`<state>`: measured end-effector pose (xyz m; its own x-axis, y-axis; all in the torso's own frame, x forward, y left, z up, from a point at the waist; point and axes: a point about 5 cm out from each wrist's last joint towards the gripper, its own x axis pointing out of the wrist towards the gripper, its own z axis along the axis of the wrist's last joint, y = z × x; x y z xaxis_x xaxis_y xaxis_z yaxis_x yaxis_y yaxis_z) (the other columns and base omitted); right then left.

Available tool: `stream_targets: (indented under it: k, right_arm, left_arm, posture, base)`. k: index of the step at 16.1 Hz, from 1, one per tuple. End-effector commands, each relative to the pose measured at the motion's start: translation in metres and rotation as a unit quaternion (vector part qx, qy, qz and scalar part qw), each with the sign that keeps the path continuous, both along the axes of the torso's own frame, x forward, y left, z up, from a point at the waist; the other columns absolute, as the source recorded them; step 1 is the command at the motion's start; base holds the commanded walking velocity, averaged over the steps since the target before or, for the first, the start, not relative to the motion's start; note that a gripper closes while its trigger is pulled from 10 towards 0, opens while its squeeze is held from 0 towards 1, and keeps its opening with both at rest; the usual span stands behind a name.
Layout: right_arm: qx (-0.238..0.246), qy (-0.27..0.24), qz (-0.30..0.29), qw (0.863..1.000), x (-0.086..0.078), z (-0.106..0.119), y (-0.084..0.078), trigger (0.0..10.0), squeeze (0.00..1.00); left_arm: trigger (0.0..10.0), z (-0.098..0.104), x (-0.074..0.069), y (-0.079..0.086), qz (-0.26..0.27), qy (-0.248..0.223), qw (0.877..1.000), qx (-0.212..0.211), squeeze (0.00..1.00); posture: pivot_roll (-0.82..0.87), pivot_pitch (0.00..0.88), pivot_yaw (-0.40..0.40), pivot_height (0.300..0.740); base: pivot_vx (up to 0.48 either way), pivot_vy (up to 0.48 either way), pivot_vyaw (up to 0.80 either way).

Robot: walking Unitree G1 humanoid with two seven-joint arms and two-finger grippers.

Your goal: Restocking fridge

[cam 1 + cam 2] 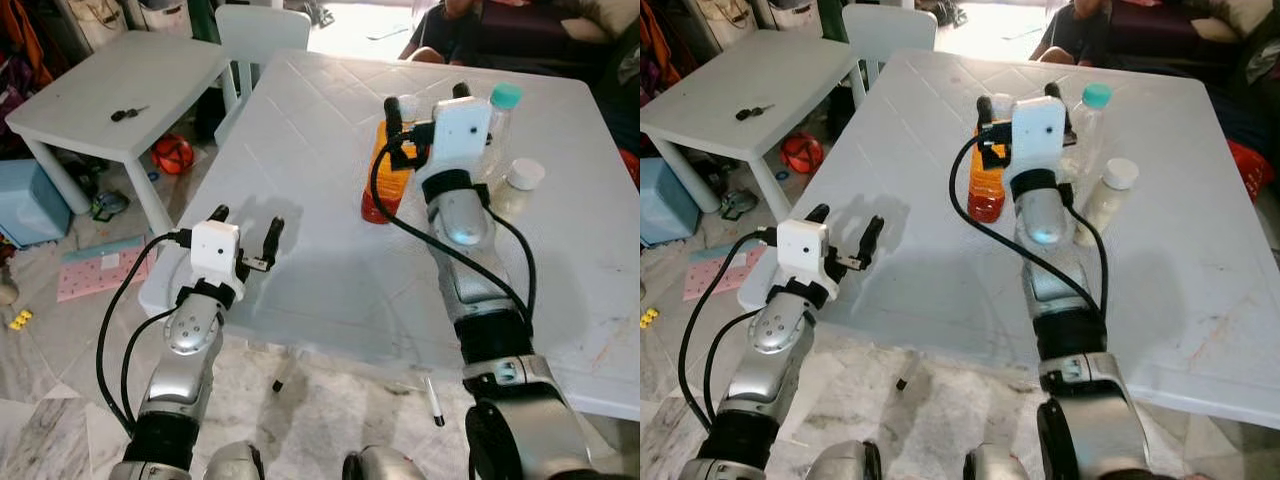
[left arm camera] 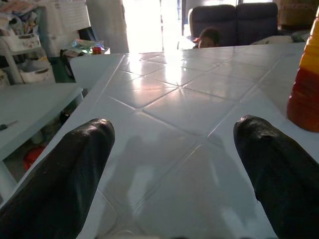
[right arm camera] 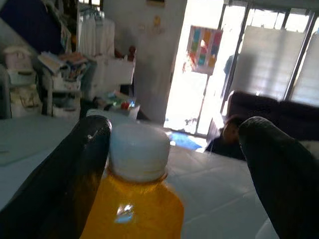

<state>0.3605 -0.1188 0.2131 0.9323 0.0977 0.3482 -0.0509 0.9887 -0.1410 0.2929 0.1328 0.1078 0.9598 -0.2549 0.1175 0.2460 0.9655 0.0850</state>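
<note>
Keys (image 1: 129,113) on small side table (image 1: 90,110); seated person (image 1: 470,25) beyond.

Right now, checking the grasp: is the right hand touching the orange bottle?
Cannot tell. In the right wrist view the right hand straddles the orange bottle; one finger overlaps it, no plain contact.

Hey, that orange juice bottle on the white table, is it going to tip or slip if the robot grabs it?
The juice bottle looks nearly full, so probably heavy for its size. It stands tall and narrow, so a push near the white cap may tip it. Its glossy plastic could slip between the open fingers of the right gripper.
</note>
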Motion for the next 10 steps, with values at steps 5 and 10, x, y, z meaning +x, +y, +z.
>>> stream_targets:
  k: [5,10]
  right_arm:
    - [0.021,0.020,0.024,0.999,0.0097,0.0044,0.0074,2.2,0.00]
    - [0.018,0.019,0.036,0.999,0.0108,0.0090,0.0089,2.6,0.00]
  left_arm:
    - [10.0,0.0009,-0.0005,0.0022,0.003,0.003,1.000,0.003,0.00]
    - [10.0,0.0001,-0.0004,0.0023,0.004,0.005,1.000,0.003,0.00]
  posture:
    - [-0.02,0.098,0.012,0.740]
    - [-0.02,0.097,0.009,0.740]
  base:
    - [0.000,0.000,0.00]
    - [0.000,0.000,0.00]
